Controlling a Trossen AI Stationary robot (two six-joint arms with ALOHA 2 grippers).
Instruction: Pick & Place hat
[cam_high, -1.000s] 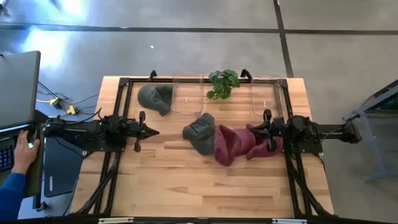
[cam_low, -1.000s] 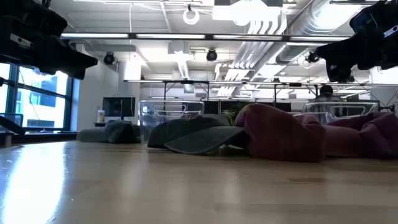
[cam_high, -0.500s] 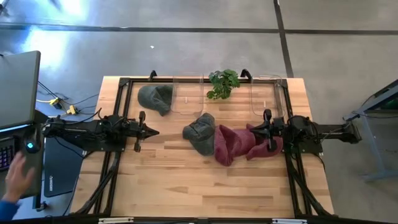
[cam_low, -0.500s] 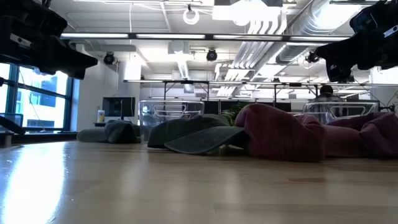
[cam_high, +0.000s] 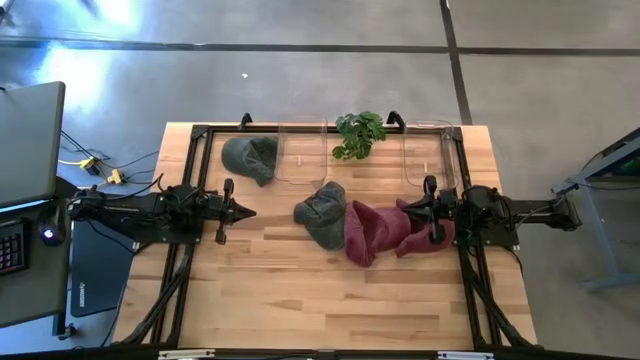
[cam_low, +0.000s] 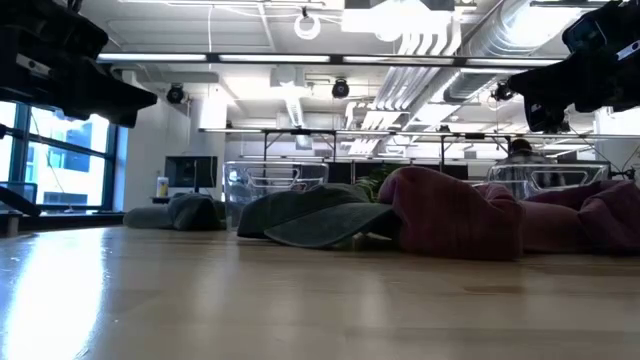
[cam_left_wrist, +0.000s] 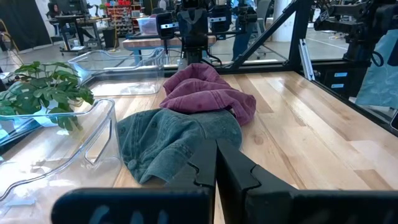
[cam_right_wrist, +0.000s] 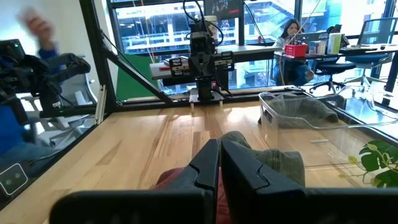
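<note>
Bright, even room light over my surface (cam_high: 270, 290), with glare low down and blur at the edges.

From above I see the wood evenly lit with only soft, short shadows under my arms. At table height the near surface is washed pale by reflected glare and is out of focus, while ceiling strip lights (cam_low: 300, 58) and the far left window (cam_low: 60, 150) burn bright; my arms there are dark silhouettes. Past my right gripper (cam_right_wrist: 219, 163), daylight floods through far windows and a person's hand (cam_right_wrist: 38, 25) is motion-blurred. My own fingers sit close and soft-focused in both wrist views.
</note>
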